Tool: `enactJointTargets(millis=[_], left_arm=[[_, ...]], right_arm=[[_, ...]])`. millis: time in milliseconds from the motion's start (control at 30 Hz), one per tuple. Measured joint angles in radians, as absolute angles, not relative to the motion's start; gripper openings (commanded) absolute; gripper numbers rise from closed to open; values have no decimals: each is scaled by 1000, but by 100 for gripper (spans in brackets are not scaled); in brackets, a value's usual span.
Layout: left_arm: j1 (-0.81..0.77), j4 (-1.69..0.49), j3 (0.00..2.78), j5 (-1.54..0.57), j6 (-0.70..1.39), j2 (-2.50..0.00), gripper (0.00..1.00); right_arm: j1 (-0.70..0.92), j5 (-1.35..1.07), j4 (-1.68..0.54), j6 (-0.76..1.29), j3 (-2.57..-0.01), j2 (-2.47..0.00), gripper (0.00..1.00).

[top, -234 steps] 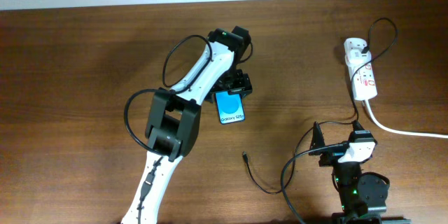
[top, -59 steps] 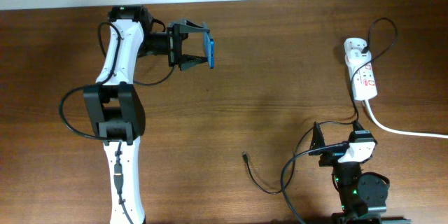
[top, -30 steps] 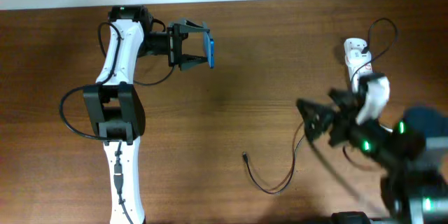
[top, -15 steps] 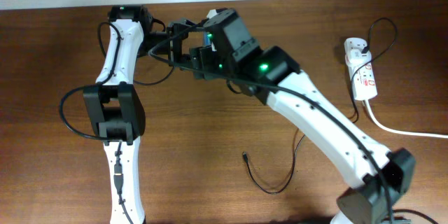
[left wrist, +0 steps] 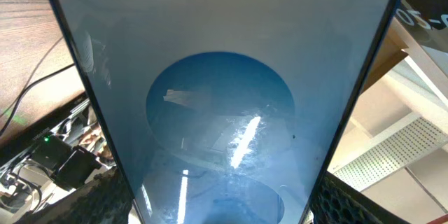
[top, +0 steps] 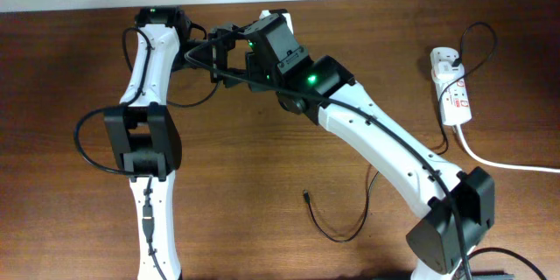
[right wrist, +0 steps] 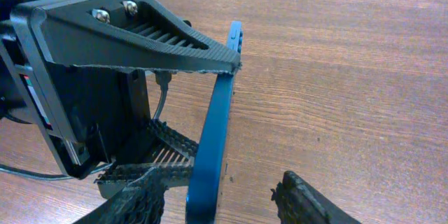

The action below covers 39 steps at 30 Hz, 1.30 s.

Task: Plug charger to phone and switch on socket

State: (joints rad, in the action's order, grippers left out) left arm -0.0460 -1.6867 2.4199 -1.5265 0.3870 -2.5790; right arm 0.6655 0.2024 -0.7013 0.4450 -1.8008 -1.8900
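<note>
My left gripper [top: 226, 56] is shut on the phone and holds it on edge above the table's far side. In the left wrist view the phone's blue screen [left wrist: 224, 91] fills the frame between the jaws [left wrist: 224, 213]. In the right wrist view the phone [right wrist: 215, 129] shows as a thin blue edge. My right gripper [right wrist: 220, 203] is open, with one finger on each side of that edge and not touching it. In the overhead view my right gripper [top: 254, 63] hides the phone. The charger cable [top: 337, 230] lies on the table, its plug tip [top: 305, 195] free. The socket [top: 453, 87] lies at far right.
The socket's thick white cord [top: 507, 164] runs off to the right edge. A thin black cable loops above the socket [top: 479, 39]. My right arm [top: 385, 144] stretches diagonally across the table's middle. The left arm's base [top: 144, 144] stands at the left.
My right arm has swung from its rest at the lower right across the table to the phone held by my left gripper. The left arm has lifted the phone.
</note>
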Motion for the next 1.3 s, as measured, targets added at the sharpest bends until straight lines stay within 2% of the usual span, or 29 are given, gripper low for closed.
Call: enactJointTargets(millis=[167, 267, 300, 367, 467, 600, 667, 800, 867, 900, 1000, 1100, 1133, 1167, 1233, 1300], left_arm=[[-46, -1687, 2420, -1526, 387, -2579, 78], [-46, -1687, 2420, -1526, 387, -2579, 79], [-46, -1687, 2420, -1526, 388, -2579, 79], [-46, -1687, 2420, -1526, 390, -2579, 79], [-46, -1687, 2420, -1526, 391, -2579, 81], [-46, -1687, 2420, -1526, 410, -2579, 80], [-46, -1687, 2420, -1526, 413, -2579, 81], [-45, -1687, 2420, -1526, 413, -2579, 82], [-45, -1687, 2420, -1526, 414, -2579, 99], [-44, -1685, 2420, -1525, 414, -2579, 99], [-44, -1686, 2422, -1547, 421, -2579, 99], [-44, -1683, 2422, -1548, 421, -2579, 99], [-44, -1683, 2422, -1547, 421, -2579, 95], [-44, -1683, 2422, -1547, 421, -2579, 86], [-44, -1683, 2422, -1545, 431, -2579, 83], [-44, -1682, 2422, -1545, 469, -2579, 76]], right_arm=[[665, 224, -695, 446, -1801, -1896, 44], [665, 225, -695, 446, -1801, -1901, 38], [665, 224, -696, 447, -1801, -1902, 33], [665, 224, -694, 446, -1801, -1903, 32], [665, 224, -694, 448, -1801, -1903, 24], [665, 224, -693, 449, -1801, -1903, 19], [665, 223, -691, 450, -1801, -1903, 11], [666, 223, -688, 459, -1801, -1903, 4], [665, 227, -688, 482, -1801, -1903, 4], [665, 231, -688, 498, -1801, -1903, 4], [665, 287, -687, 648, -1801, -1919, 4], [665, 395, -677, 978, -1801, -1919, 4], [665, 414, -676, 1080, -1801, -1917, 4], [665, 432, -676, 1267, -1801, -1906, 5], [665, 427, -675, 1442, -1801, -1881, 4], [665, 386, -675, 1580, -1801, -1849, 4]])
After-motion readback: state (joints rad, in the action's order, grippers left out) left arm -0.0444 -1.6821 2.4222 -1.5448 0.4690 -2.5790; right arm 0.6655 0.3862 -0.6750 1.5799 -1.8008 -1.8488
